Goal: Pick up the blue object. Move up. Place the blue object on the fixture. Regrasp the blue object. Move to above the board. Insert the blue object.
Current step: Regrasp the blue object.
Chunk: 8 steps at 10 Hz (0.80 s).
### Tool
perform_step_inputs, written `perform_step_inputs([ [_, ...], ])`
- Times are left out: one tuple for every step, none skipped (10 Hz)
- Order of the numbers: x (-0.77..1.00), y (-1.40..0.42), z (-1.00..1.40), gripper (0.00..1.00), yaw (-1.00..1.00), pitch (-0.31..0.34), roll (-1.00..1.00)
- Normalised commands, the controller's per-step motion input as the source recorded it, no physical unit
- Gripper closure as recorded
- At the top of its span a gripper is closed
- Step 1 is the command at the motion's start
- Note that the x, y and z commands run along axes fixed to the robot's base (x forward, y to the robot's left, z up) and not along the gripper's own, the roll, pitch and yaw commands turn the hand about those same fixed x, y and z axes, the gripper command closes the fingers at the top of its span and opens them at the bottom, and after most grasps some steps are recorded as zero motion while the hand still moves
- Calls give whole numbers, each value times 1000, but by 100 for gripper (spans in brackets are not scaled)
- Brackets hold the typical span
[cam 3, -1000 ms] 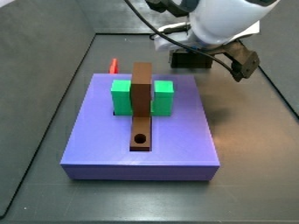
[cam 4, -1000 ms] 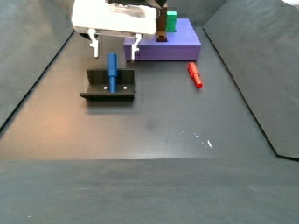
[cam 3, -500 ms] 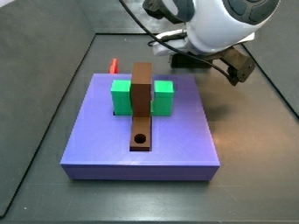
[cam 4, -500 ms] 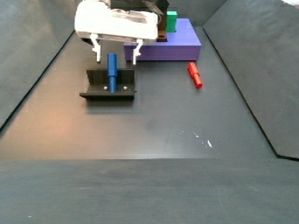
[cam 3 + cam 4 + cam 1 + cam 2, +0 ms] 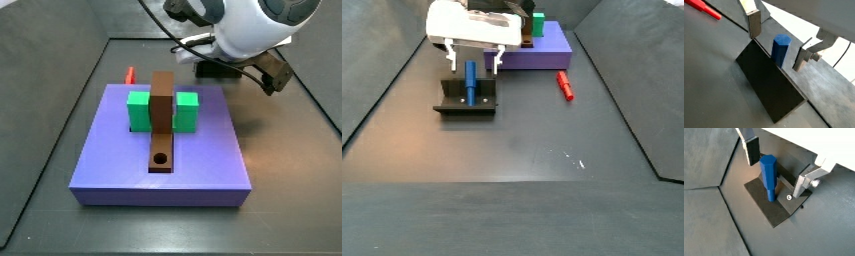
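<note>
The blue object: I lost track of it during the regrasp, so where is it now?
The blue object stands on the fixture, beside the board, between the open gripper's fingers; no contact shows in either wrist view.

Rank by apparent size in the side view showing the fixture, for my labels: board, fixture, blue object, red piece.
1. board, partly hidden by the pincer, open above the rod
2. fixture
3. blue object and red piece: look alike

The pincer (image 5: pixel 473 60) hangs low on a white wrist, pointing straight down. Its jaws stand wide apart, and in both wrist views the silver fingers (image 5: pixel 751 149) (image 5: pixel 753 21) sit well clear on either side, closed on nothing.
</note>
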Motion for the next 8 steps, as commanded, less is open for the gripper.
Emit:
perform_step_inputs([
  [0, 0, 0, 100, 0, 0, 0],
  [0, 0, 0, 100, 0, 0, 0],
  [0, 0, 0, 100, 0, 0, 0],
  [0, 0, 0, 100, 0, 0, 0],
  [0, 0, 0, 100, 0, 0, 0],
  [0, 0, 0, 100, 0, 0, 0],
  [0, 0, 0, 100, 0, 0, 0],
  [0, 0, 0, 100, 0, 0, 0],
])
